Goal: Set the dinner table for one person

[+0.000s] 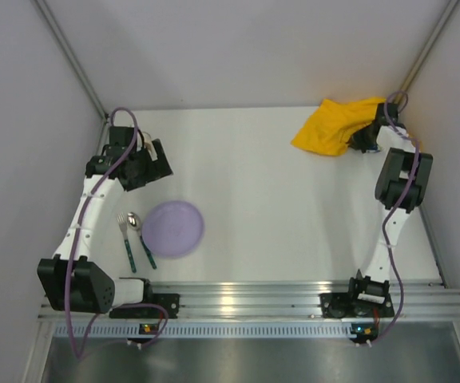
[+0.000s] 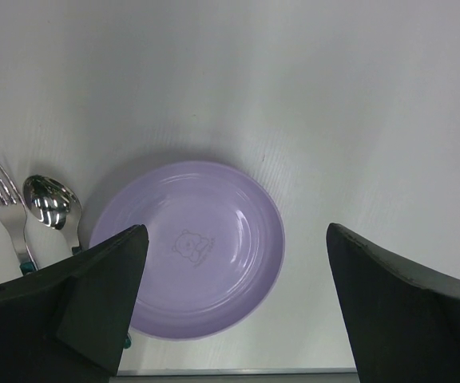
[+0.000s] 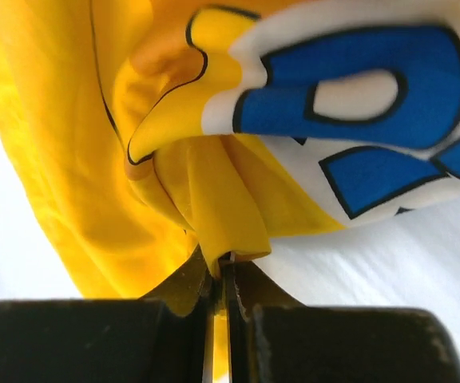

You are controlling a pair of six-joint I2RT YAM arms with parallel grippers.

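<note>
The right gripper (image 3: pixel 224 259) is clamped on a fold of the cloth (image 3: pixel 94 120) at the far right of the table (image 1: pixel 278 215). The left gripper (image 2: pixel 234 231) stands wide apart above the bare table behind the purple plate (image 2: pixel 188 249).

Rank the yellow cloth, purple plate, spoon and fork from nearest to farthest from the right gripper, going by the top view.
1. The yellow cloth, far right corner, pinched in the right gripper.
2. The purple plate, near left side.
3. The spoon, just left of the plate.
4. The fork, beside the spoon on its left, only marginally farther.
</note>
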